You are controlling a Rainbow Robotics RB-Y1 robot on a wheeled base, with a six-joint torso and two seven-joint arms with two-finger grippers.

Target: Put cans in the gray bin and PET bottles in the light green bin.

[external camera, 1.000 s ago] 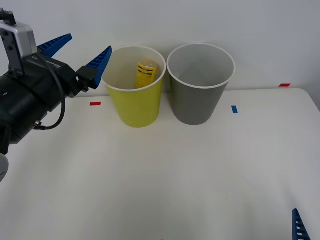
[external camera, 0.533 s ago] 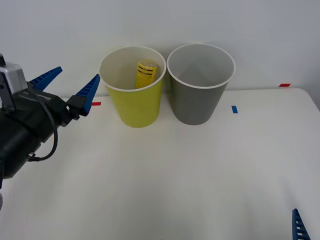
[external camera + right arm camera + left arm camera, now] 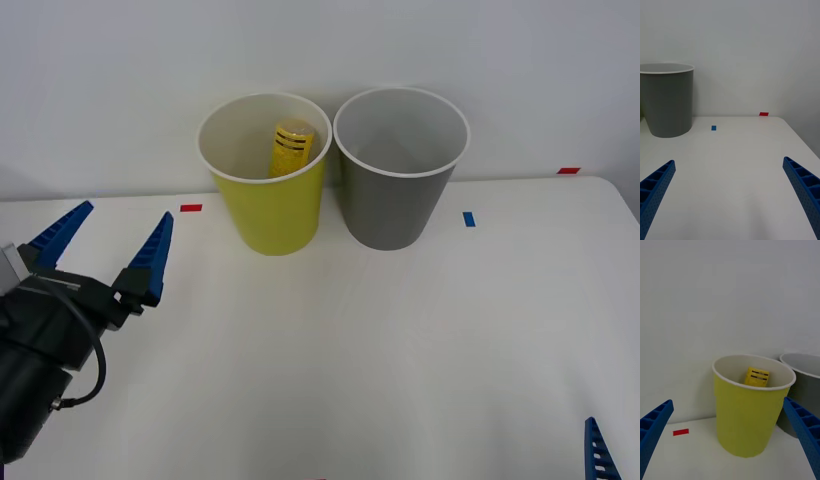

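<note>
The right gripper (image 3: 730,198) hovers over the white table (image 3: 737,168) with its two blue ribbed fingers (image 3: 657,187) spread wide apart and nothing between them. The gray bin (image 3: 665,99) stands upright on the table at about 10 o'clock from the gripper, near the pale wall. A small blue tape mark (image 3: 714,128) lies just beside the bin at 12 o'clock. A red tape mark (image 3: 763,114) lies at 1 o'clock, at the table's far edge.

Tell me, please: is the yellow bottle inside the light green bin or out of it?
Inside. The PET bottle leans against the inner wall of the light green bin, below its white rim.
</note>
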